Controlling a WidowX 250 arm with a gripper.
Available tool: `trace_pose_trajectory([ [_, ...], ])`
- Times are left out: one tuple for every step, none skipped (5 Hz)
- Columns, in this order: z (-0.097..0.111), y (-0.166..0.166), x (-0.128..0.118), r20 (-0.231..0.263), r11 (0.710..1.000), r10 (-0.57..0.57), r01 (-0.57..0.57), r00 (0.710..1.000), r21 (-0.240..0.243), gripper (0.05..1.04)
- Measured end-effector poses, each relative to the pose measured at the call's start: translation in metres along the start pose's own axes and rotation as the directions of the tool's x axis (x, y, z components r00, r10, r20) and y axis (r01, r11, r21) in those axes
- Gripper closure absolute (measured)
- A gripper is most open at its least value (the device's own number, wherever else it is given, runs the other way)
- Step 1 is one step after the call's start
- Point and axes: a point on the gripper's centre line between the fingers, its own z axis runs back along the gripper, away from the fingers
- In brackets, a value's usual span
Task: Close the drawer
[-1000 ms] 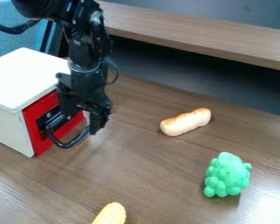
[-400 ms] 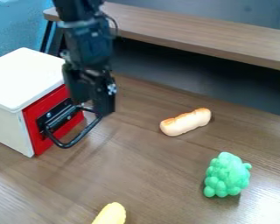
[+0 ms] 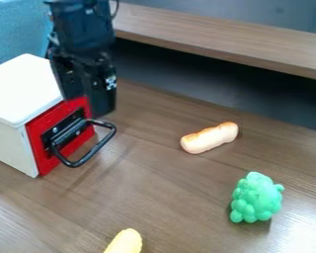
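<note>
Here, at the left, a white box (image 3: pixel 25 89) stands on a brown wooden table (image 3: pixel 167 197). Its red-fronted drawer (image 3: pixel 47 162) sits flush with the box — closed — and a black loop handle (image 3: pixel 71 164) juts out from it. The black gripper (image 3: pixel 88 103) hangs down by the front's upper right corner; whether it is spread or pressed together, I cannot tell. Farther right lie a bread roll (image 3: pixel 210 138) and a bumpy green toy (image 3: pixel 256 197) — with a yellow piece (image 3: pixel 125 242) at the bottom edge.
</note>
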Motion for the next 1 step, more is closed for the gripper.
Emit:
trace_pose_trajectory([
  [0.0111, -0.0045, -0.0079, 0.007, 1.0, 0.008, -0.008, 1.0, 0.003, 0.084],
])
